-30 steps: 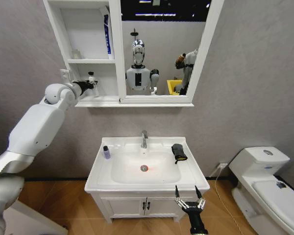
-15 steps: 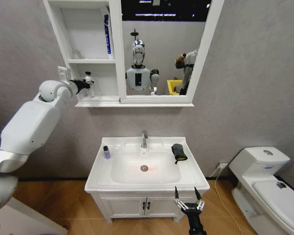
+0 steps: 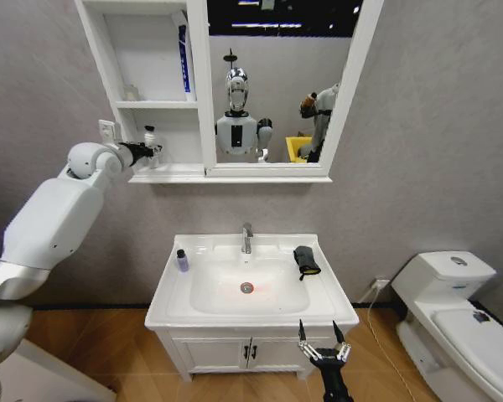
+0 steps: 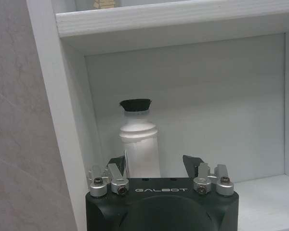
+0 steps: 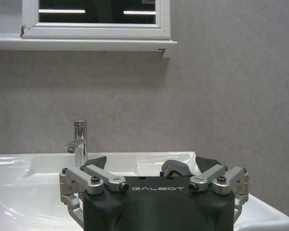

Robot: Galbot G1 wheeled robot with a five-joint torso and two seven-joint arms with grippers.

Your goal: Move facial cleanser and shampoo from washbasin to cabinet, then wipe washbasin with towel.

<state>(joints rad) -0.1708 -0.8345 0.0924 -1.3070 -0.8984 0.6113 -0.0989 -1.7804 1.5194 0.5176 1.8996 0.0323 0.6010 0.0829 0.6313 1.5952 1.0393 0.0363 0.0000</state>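
My left arm has set the white bottle on the cabinet's bottom shelf, where the left gripper sits with fingers wide around it, and I think pulling back crooked could knock it over.

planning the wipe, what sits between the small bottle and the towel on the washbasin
In the head view, the bowl's red-ringed drain and the tap lie between small bottle and towel.

white bottle | base hidden (behind left gripper)
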